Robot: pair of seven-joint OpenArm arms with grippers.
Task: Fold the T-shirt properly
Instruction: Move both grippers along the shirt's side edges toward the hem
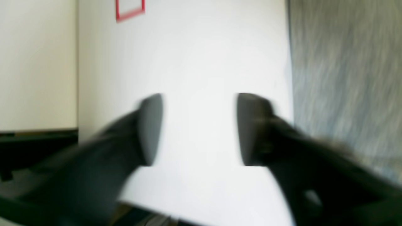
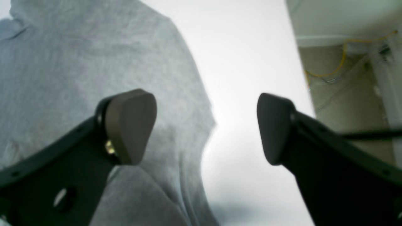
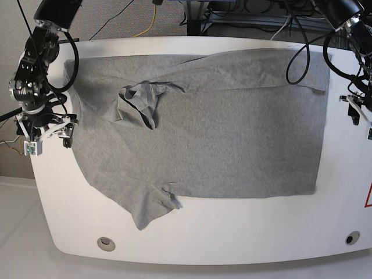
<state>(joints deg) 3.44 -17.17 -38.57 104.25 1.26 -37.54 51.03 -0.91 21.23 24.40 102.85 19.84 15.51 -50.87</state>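
The large heather-grey jersey T-shirt [image 3: 232, 139] is lying across the middle of the smooth white tabletop [image 3: 232, 232], covering most of its width. It is spreading fairly flat on the side nearer the left arm, where its lower edge in the base view is running nearly straight. Along the far edge, a long strip of the cloth is lying folded over. Toward the right arm, a crumpled, twisted fold [image 3: 139, 102] of the same grey fabric is standing up from the surface, and below it a pointed grey corner [image 3: 145, 209] is reaching toward the near edge of the tabletop, between the shirt's body and a round metal-rimmed grommet [image 3: 106, 244]. A second round grommet [image 3: 352, 238] is sitting near the opposite corner.

The black left gripper [image 1: 199, 130] is hovering beside the shirt; its jaws are standing wide apart with nothing between them but a view of white surface, and the grey cloth is showing off to one side. A red outline [image 1: 130, 14] is marking the tabletop near it.

The black right gripper [image 2: 207, 128] is hovering at the opposite side edge of the shirt. Its jaws are standing wide open and holding nothing, with the edge of the grey cloth showing in the gap between them.
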